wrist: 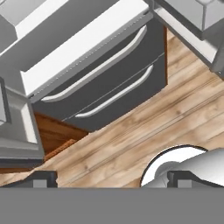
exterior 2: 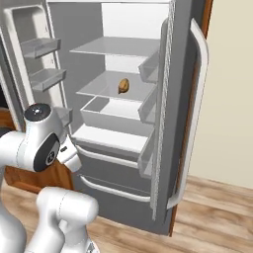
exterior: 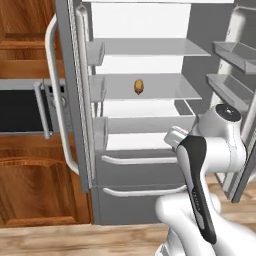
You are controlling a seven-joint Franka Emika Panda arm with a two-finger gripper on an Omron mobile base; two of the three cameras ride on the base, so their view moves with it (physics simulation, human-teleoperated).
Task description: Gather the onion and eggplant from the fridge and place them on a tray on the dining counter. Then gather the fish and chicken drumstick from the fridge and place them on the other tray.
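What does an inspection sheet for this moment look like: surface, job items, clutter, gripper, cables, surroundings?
Surface: fridge stands with both doors open; its glass shelves are mostly bare.
Job items: one small brown item, likely the onion, sits alone on the middle shelf, also seen from the right base view. Eggplant, fish, drumstick and trays: nothing seen.
Clutter: nothing seen.
Gripper: gripper open, holding nothing, pointing down at the wood floor in front of the two lower drawers.
Cables: nothing seen.
Surroundings: wooden cabinets and a dark built-in oven left of the fridge; cream wall on its right.
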